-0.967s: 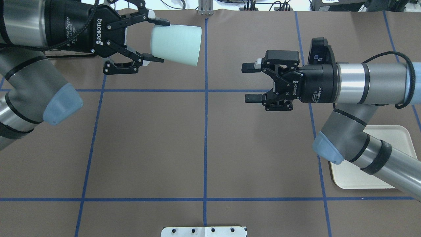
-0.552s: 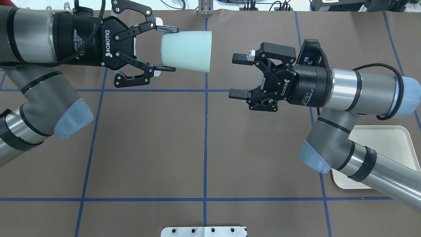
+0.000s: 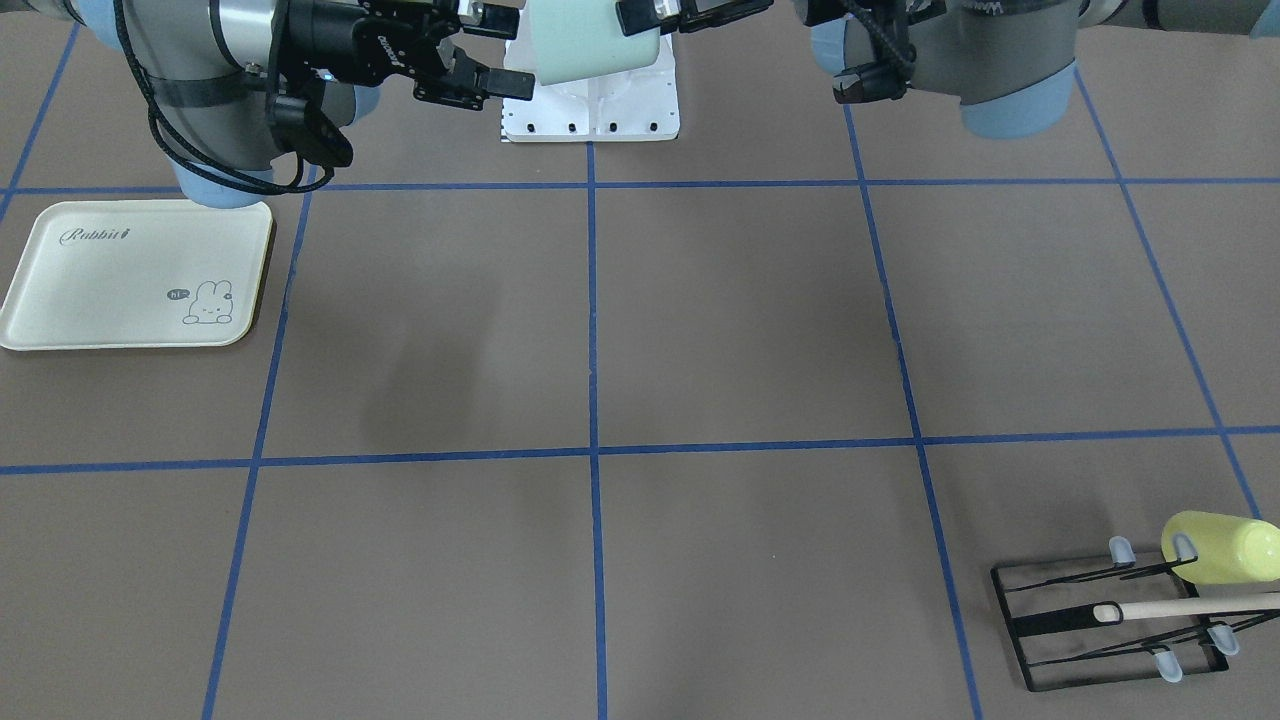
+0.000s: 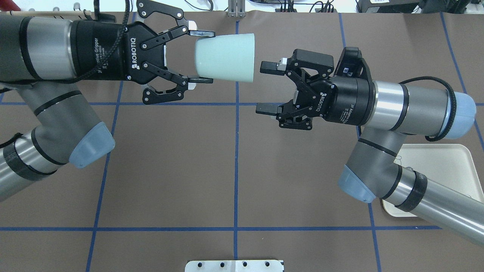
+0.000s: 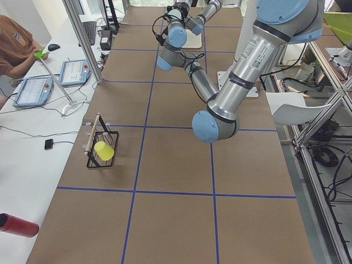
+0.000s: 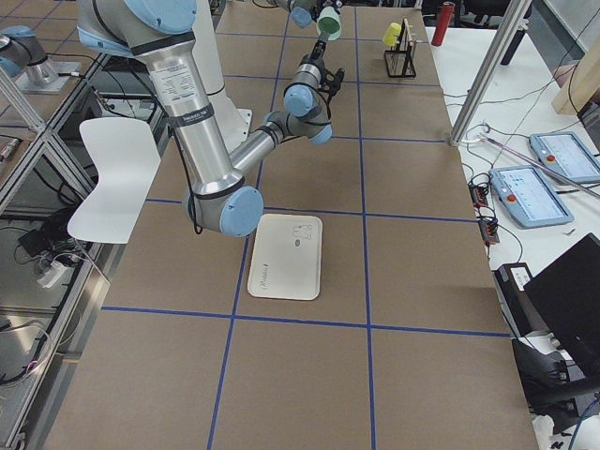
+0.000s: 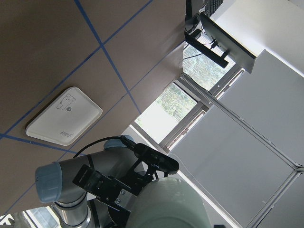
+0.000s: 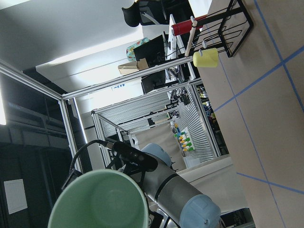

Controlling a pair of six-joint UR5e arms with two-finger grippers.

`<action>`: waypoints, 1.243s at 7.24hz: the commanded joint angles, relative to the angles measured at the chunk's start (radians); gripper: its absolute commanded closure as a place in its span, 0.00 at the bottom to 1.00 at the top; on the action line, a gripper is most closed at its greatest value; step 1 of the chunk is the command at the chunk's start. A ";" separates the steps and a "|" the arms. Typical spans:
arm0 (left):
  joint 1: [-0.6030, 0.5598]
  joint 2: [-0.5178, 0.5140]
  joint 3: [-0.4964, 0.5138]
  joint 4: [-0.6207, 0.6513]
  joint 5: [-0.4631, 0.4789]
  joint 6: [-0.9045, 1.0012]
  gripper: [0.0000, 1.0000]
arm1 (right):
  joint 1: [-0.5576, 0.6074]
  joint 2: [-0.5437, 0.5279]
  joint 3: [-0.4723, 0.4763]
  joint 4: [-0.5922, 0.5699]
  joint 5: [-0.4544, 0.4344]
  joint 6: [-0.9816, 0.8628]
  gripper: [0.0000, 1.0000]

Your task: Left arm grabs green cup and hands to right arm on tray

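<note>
since the left claw point(image 4: 201, 57) pinches the cup point(image 4: 227, 56) by its base, sideways in midair at the far middle, the spread right claw point(image 4: 264, 88) could clip its rim and knock it loose.

Two robot arms, a left arm point(image 4: 45, 49) and a right arm point(image 4: 408, 105), each ending in one pincer: left pincer point(image 4: 201, 56), right pincer point(image 4: 264, 88). Two cups: one green cup point(image 4: 225, 56), one yellow cup point(image 3: 1225, 548). On the surface point(image 3: 700, 330): one tray point(image 3: 120, 280), one black wire rack point(image 3: 1040, 625) carrying one wooden stick point(image 3: 1190, 606), and one white base plate point(image 3: 600, 105)
</note>
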 commanded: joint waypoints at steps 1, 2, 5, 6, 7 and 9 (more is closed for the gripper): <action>0.038 -0.010 -0.001 0.000 0.032 0.000 1.00 | -0.003 0.002 0.004 0.001 0.000 0.000 0.11; 0.042 -0.013 -0.001 0.000 0.035 0.000 1.00 | -0.003 0.005 0.006 0.001 0.000 0.000 0.15; 0.082 -0.026 0.009 0.003 0.050 0.001 1.00 | -0.003 0.007 0.012 0.004 0.000 0.000 0.37; 0.085 -0.031 0.009 0.003 0.056 0.003 1.00 | -0.003 0.007 0.014 0.007 0.000 0.000 0.50; 0.087 -0.028 0.006 0.002 0.056 0.001 1.00 | -0.005 0.002 0.005 0.045 0.000 0.000 0.56; 0.090 -0.019 0.002 0.000 0.055 0.000 1.00 | -0.003 -0.001 0.004 0.052 -0.002 0.000 0.57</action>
